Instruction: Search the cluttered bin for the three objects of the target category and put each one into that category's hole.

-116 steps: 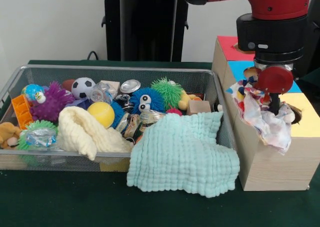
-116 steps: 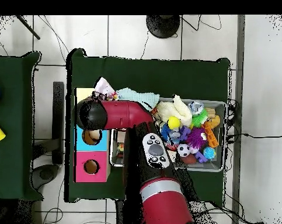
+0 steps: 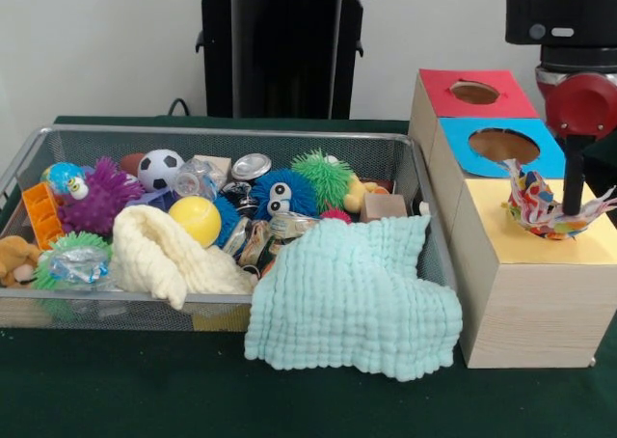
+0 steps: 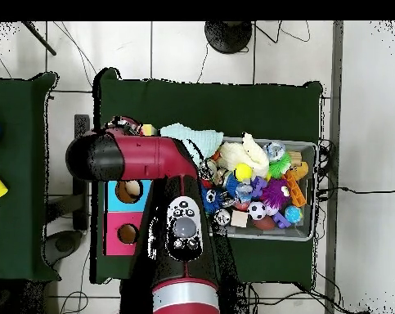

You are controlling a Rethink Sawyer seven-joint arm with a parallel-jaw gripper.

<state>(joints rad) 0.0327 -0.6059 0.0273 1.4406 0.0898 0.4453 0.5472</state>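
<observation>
A: Where's the dotted cloth (image 3: 542, 209)?

B: Under the open gripper (image 3: 572, 209), on top of the yellow box (image 3: 536, 264), right at its hole.

A: Risk?

B: Its splayed edges may snag the rim and leave it lying on top.

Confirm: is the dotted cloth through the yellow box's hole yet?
Not yet. The dotted cloth is bunched on top of the yellow box, under the pincer.
</observation>
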